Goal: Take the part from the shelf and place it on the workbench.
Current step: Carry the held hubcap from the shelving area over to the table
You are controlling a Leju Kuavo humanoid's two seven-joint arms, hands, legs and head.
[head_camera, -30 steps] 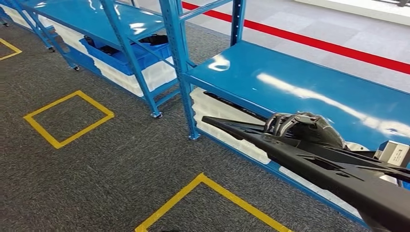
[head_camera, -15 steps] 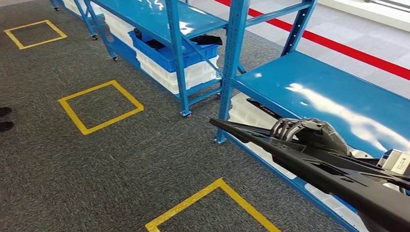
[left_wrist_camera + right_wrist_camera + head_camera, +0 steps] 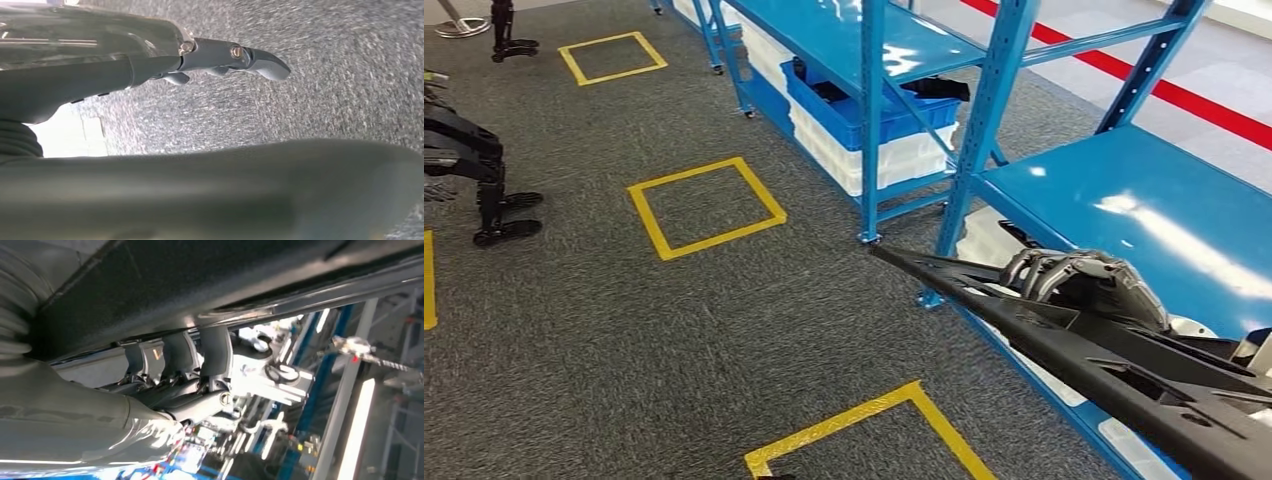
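Across the earlier head views the whole scene has slid rightward and down: the blue shelf posts, the yellow floor squares and the bin rack have all shifted together, so the camera is turning with the robot's body rather than anything on the floor moving. A dark legged machine [image 3: 469, 165] has come into sight at nine o'clock, and the long black part [image 3: 1064, 340] has kept its place in the frame, carried along.

The part, a long black moulded panel with ribs and cut-outs, now runs from the picture's centre out to five o'clock in the head view, clear of the blue shelf [image 3: 1144, 215] that lies behind it at three o'clock. The right hand [image 3: 1079, 283] holds it, dark fingers [image 3: 1034, 270] curled over the upper edge; the right wrist view shows those fingers [image 3: 215, 352] hooked under the part's black underside [image 3: 200, 275]. The left hand [image 3: 235, 57] hangs over blurred carpet with fingers extended and apart, holding nothing.

The picking step looks done and the carry is in hand: the robot seems to be turning away from the shelving. No workbench is visible, so the next move calls for finishing the turn, finding the bench, and keeping the long free end at centre clear of the shelf post [image 3: 969, 175] at one o'clock. A one-handed grip near one end may let the panel sag or swing.
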